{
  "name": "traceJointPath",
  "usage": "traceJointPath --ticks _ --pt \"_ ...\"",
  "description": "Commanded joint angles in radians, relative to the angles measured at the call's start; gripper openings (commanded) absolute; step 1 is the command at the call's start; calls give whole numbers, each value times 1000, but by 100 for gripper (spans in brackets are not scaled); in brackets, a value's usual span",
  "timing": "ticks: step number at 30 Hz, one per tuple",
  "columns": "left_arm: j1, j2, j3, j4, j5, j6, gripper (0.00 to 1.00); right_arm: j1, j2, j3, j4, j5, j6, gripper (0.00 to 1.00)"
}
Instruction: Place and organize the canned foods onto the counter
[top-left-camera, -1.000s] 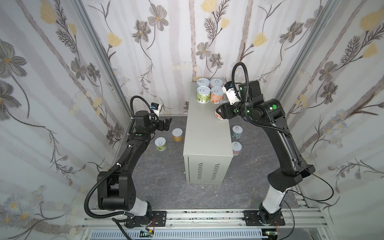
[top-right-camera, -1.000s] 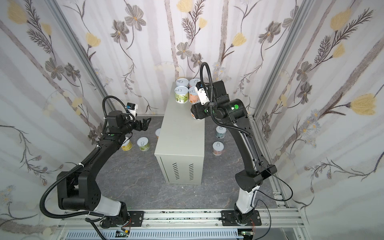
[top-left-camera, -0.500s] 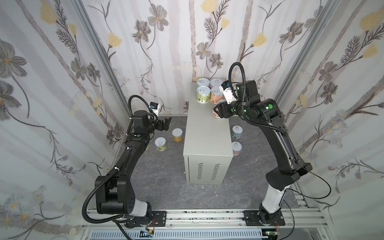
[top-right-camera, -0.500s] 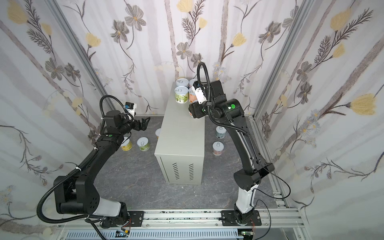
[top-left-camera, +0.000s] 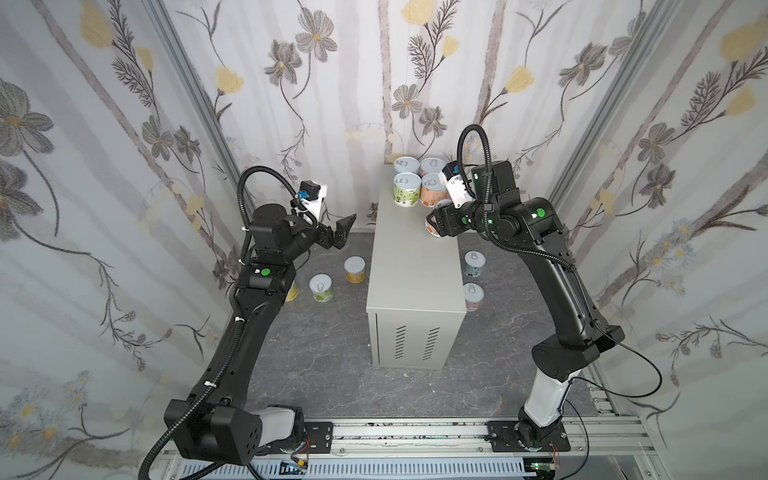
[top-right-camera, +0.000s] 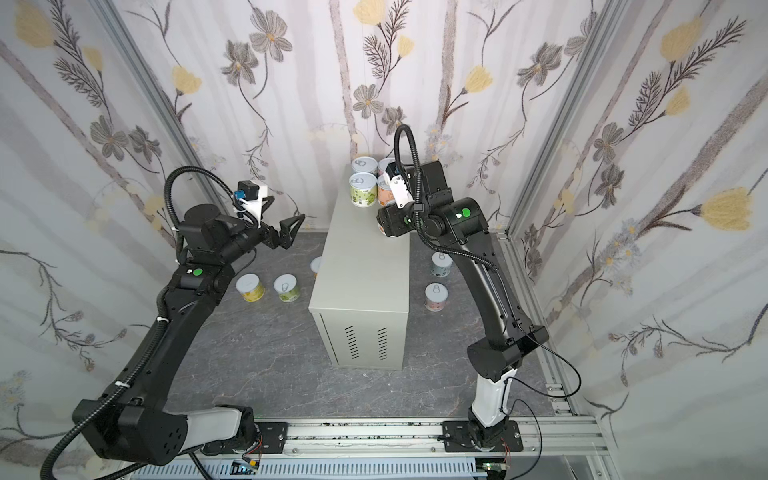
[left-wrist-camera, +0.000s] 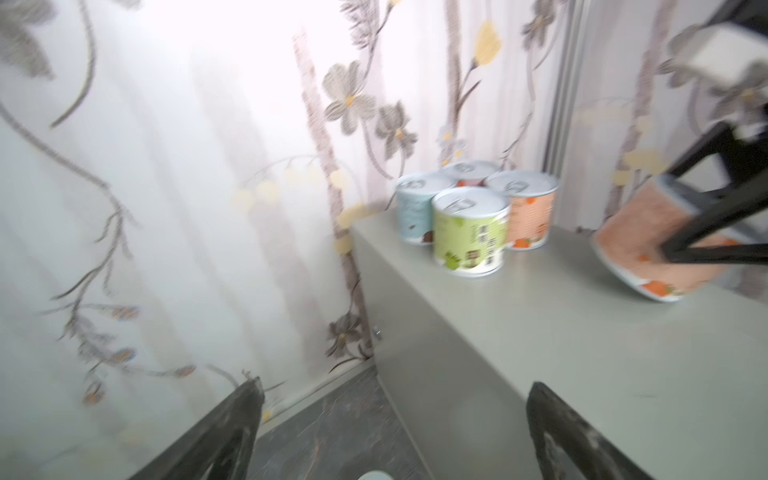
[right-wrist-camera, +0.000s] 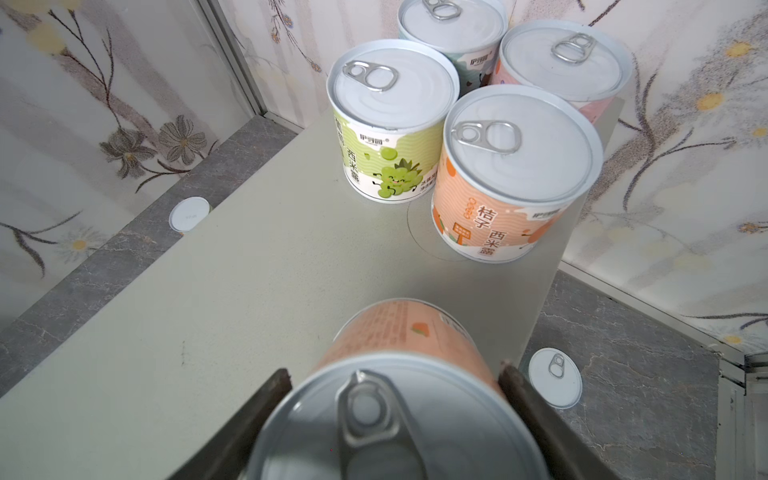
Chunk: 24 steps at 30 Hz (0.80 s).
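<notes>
The counter (top-left-camera: 415, 270) (top-right-camera: 361, 270) is a tall grey-beige cabinet in the middle of both top views. Several canned foods stand grouped at its far end, among them a green tin (top-left-camera: 406, 190) (right-wrist-camera: 388, 124) and an orange tin (top-left-camera: 432, 192) (right-wrist-camera: 511, 166). My right gripper (top-left-camera: 436, 219) (right-wrist-camera: 392, 378) is shut on another orange tin (right-wrist-camera: 399, 332) (left-wrist-camera: 640, 237), tilted, just nearer than that group, its lower rim at the counter top. My left gripper (top-left-camera: 340, 232) (left-wrist-camera: 395, 388) hangs open and empty left of the counter.
More tins stand on the dark marbled floor: a yellow one (top-left-camera: 354, 269) and a green one (top-left-camera: 321, 287) left of the counter, a pale blue one (top-left-camera: 474, 263) and a pink one (top-left-camera: 473, 296) to its right. Flowered walls close in on three sides.
My right gripper has carried the orange tin slightly left, over the counter top. The left gripper has risen a little and moved toward the counter, still open.
</notes>
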Motion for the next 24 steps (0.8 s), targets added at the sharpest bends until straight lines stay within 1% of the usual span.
traceJointPath --ticks 1,4,8,11,16,22,24 --pt "-140 12 63 -62 -52 52 100 1 -3 8 45 -20 -2 74" --pt "-243 43 101 -88 -88 82 100 1 2 8 45 -26 -2 76" --pt "-371 91 131 -120 -166 136 100 1 4 7 50 -30 0 77" --pt "-427 118 136 -113 -227 152 100 0 3 7 54 -31 0 78" --pt "-469 142 150 -102 -250 153 100 1 4 7 55 -33 0 77" --pt "-477 149 159 -113 -266 156 100 0 13 7 53 -28 -5 78" --pt "-477 144 159 -117 -278 162 100 -1 15 8 54 -27 -5 80"
